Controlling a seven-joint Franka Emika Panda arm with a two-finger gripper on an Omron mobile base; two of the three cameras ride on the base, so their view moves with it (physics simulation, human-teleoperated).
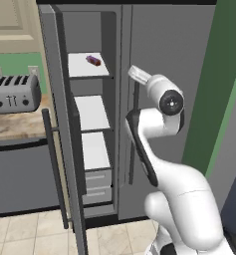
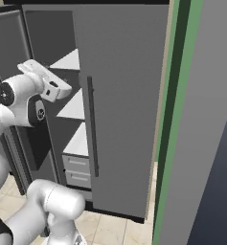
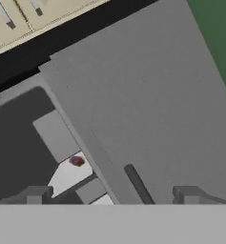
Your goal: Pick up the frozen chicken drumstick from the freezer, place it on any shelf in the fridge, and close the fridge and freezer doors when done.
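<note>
Freezer open, fridge door shut.
Freezer door swung out to left, bar handle facing the counter. Small dark red/purple item, prob. the drumstick, lies on top white freezer shelf; 2 more white shelves and 2 pale grey drawers below. White arm rises from lower rt, in front of fridge door. Grey 4-slot toaster on counter at left.

text: none readable | labels: none | brands: none | numbers: none | signs: none
</note>
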